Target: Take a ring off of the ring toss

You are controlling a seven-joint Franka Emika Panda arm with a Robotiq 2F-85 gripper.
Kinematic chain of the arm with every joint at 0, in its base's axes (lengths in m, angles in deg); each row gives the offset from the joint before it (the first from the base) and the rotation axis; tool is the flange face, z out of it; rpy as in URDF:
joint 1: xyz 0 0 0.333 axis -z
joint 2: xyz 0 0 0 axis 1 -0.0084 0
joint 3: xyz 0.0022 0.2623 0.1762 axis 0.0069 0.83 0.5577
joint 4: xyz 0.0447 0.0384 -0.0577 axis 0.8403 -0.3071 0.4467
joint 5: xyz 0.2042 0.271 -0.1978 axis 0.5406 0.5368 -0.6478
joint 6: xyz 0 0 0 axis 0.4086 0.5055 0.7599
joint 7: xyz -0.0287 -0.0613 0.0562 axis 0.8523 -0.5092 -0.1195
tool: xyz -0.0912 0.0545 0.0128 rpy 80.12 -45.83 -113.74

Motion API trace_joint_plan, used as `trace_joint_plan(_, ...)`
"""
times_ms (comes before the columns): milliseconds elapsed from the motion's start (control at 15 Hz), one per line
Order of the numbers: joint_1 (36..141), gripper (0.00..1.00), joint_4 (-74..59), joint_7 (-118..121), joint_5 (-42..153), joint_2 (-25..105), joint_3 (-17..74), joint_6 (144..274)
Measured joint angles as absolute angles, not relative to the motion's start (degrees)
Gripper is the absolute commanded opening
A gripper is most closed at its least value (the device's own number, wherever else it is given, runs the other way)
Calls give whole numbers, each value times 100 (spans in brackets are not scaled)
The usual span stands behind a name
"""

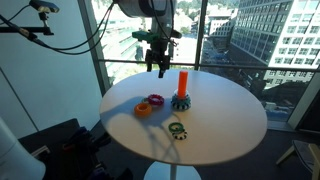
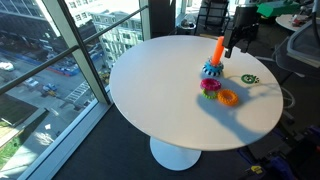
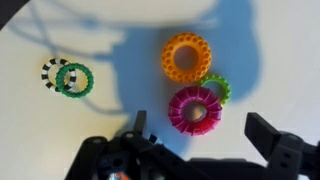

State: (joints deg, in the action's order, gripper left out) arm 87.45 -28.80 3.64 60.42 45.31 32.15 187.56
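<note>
The ring toss is an upright orange-red peg (image 1: pixel 183 83) (image 2: pixel 218 49) on a teal-blue base (image 1: pixel 181 101) (image 2: pixel 211 70), near the middle of the round white table (image 1: pixel 220 140). It is mostly out of the wrist view. The magenta ring (image 3: pixel 195 110) lies flat on the table beside the base in both exterior views (image 1: pixel 156 100) (image 2: pixel 210 86). My gripper (image 3: pixel 203 135) is open and empty. It hangs above the table beside the peg (image 1: pixel 158 65) (image 2: pixel 237 35). In the wrist view the magenta ring lies below, between the two fingers.
An orange ring (image 3: pixel 187 56) (image 1: pixel 144 109) (image 2: pixel 229 97) lies next to the magenta one. A green-and-yellow ring (image 3: pixel 218 88) is partly under the magenta ring. A green ring on a black-and-white one (image 3: pixel 68 77) (image 1: pixel 177 129) (image 2: pixel 249 79) lies apart. Windows stand behind the table.
</note>
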Motion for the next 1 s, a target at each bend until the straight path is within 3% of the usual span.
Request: trace_joint_plan(1000, 8885, 100, -3924, 217, 6021, 6105, 3200, 18789)
